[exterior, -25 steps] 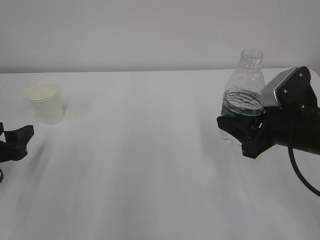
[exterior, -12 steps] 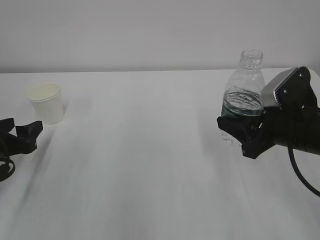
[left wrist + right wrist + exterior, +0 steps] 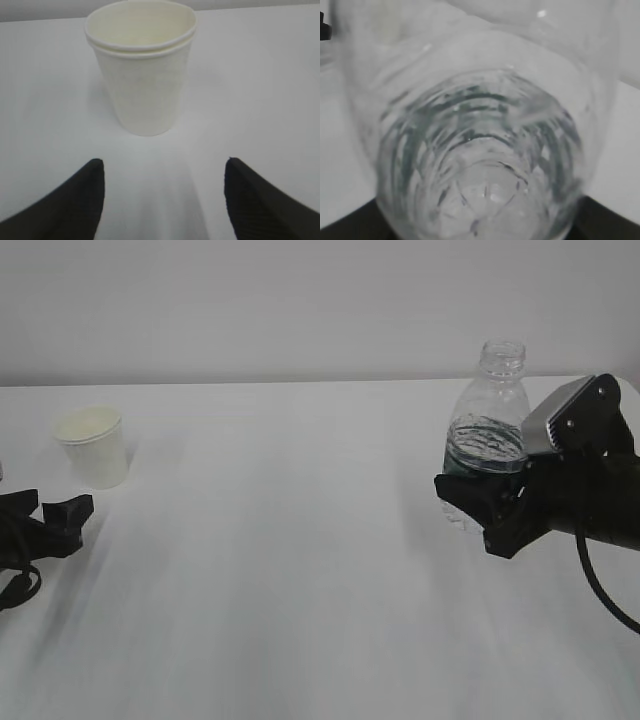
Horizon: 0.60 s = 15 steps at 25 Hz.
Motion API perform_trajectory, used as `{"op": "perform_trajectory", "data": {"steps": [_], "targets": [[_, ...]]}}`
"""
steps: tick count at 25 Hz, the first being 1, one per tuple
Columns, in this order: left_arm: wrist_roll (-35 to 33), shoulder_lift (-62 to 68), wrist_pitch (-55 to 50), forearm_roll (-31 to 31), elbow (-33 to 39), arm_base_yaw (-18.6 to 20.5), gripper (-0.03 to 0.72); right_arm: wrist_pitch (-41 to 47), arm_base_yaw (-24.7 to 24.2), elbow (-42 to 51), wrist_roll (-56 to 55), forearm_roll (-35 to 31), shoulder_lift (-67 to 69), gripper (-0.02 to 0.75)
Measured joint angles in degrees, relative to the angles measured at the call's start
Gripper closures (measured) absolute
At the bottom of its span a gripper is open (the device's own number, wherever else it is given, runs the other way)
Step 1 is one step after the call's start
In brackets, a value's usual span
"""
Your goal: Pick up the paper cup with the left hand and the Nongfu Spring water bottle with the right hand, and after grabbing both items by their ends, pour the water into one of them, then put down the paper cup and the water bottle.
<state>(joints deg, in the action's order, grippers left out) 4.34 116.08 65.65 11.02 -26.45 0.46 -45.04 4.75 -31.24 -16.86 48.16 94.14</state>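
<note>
Two arms are at different stages here. At the right of the exterior view your right pincer [image 3: 478, 502] is clamped on the lower body of the bottle [image 3: 488, 430], low down near its base, which leaves the open neck free for pouring; the right wrist view is filled by the bottle's ribbed bottom. The bottle stands upright, and whether its base rests on the bench [image 3: 300, 540] you cannot tell. Water [image 3: 486, 445] shows partway up it.

At the far left, your left pincer [image 3: 55, 512] stands apart and holds nothing. The cup [image 3: 93, 446] sits upright on the bench in the upper left, just beyond it. In the left wrist view the cup [image 3: 141, 65] is centred above the gap between the two fingertips [image 3: 75, 200], so the pincer looks lined up to slide around the cup's lower end. My judgement: the cup grasp comes next, and a thin paper wall may crush if squeezed hard.
</note>
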Motion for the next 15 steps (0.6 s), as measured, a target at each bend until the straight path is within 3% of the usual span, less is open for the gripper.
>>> {"op": "perform_trajectory", "data": {"steps": [15], "targets": [[0.14,2.87,0.00,0.12,-5.35,0.00,0.151,0.55,0.00,0.00,-0.65,0.00,0.00,0.314]]}}
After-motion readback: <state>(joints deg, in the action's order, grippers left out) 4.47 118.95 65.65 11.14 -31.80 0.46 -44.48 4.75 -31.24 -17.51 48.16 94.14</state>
